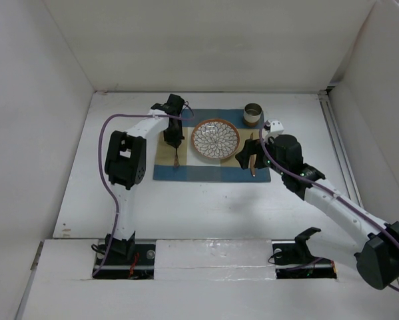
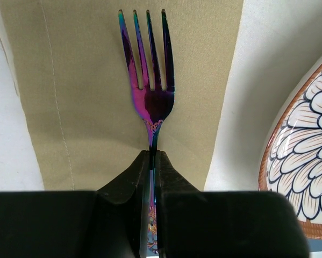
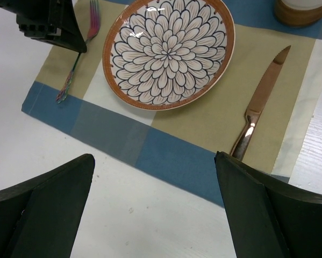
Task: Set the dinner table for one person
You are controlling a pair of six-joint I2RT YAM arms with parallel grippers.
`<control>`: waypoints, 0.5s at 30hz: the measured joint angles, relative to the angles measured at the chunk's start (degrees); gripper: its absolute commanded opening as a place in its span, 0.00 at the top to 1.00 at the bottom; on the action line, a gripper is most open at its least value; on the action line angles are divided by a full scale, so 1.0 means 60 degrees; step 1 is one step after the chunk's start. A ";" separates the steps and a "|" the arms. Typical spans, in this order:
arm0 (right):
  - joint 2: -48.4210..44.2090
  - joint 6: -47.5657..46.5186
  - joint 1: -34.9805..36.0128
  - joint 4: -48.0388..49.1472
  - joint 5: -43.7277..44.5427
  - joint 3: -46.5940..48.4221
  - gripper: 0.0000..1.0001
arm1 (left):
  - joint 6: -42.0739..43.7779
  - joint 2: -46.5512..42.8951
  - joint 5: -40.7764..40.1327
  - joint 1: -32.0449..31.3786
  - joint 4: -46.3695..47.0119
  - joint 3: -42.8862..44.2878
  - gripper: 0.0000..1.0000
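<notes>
**A:** From above, what is the desk like?

**B:** The desk (image 1: 206,213) is a broad, matte, plain white rectangle walled by white panels. A blue-and-tan checked placemat (image 1: 186,173) lies toward 12 o'clock of its middle. On it is a flower-patterned plate (image 1: 215,139), with a cup (image 1: 254,114) at the plate's 1 o'clock.

**A:** And the arms?

**B:** The left hand (image 1: 175,139) stands over the mat at the plate's 9 o'clock. The right hand (image 1: 249,152) hovers at 3 o'clock, partly covering a knife (image 1: 254,168).

**A:** Left wrist view?

**B:** The left hand (image 2: 152,156) is pinched tight on the neck of an iridescent fork (image 2: 150,80). Its tines point to 12 o'clock over a tan stripe, and the plate's rim (image 2: 268,161) is at 3 o'clock.

**A:** Right wrist view?

**B:** The right hand (image 3: 154,161) is spread wide and holds nothing. Bare white desk (image 3: 123,215) shows at 6 o'clock. The plate (image 3: 169,51) is at 12, the copper knife (image 3: 260,102) lies flat at 2, and the fork (image 3: 77,67) is at 10 under the left hand (image 3: 56,24).
</notes>
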 measured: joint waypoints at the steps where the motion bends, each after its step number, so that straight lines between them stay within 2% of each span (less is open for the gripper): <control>1: 0.0000 0.0000 0.0000 0.0000 0.0000 0.0000 0.00 | -0.0007 0.0000 0.0011 0.0000 0.0004 0.0000 1.00; 9: -0.0004 0.0000 0.0000 0.0004 -0.0033 0.0000 0.00 | -0.0036 0.0004 0.0095 0.0000 0.0113 -0.0219 0.98; 13: -0.0004 0.0000 0.0000 0.0007 -0.0033 0.0000 0.00 | -0.0062 0.0004 0.0160 0.0000 0.0117 -0.0310 0.84; 14: -0.0004 0.0000 0.0000 0.0004 -0.0036 0.0000 0.00 | -0.0076 0.0004 0.0175 0.0000 0.0117 -0.0321 0.80; 15: -0.0004 0.0000 0.0000 0.0004 -0.0036 0.0000 0.00 | -0.0084 0.0004 0.0193 0.0000 0.0117 -0.0324 0.71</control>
